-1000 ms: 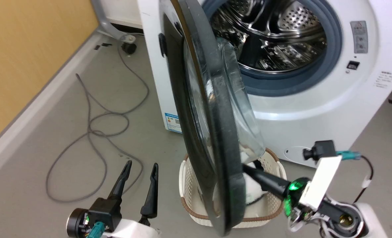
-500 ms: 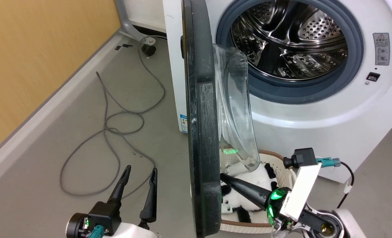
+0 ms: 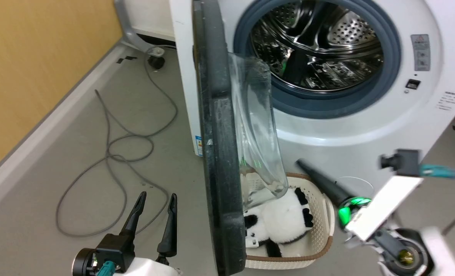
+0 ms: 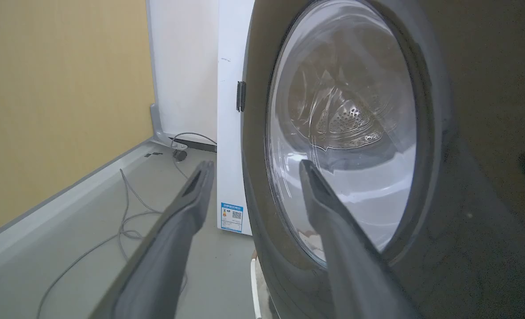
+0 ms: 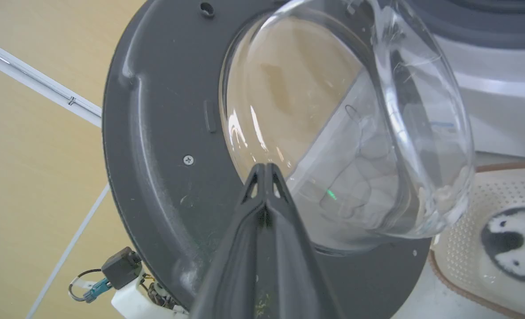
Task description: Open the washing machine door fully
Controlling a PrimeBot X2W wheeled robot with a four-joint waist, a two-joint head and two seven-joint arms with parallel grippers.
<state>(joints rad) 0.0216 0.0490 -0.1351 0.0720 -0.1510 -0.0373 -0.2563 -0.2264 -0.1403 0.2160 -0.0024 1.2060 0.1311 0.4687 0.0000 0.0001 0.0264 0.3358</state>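
The washing machine door point(image 3: 216, 161) stood swung out from the washing machine point(image 3: 369, 126), edge-on to our head camera and roughly square to the front, so the steel drum point(image 3: 315, 46) lay fully exposed. We judged the job more than half done: the door was unlatched and well out, but it probably had more swing left toward the machine's side. Our right gripper point(image 3: 299, 162) was pinched shut on nothing, on the inner side of the door near its glass bowl and apparently clear of it, above the basket point(image 3: 324, 224) holding a toy panda point(image 3: 285, 218). Our left gripper point(image 3: 157, 194) hung spread wide and empty on the door's outer side, not touching it.
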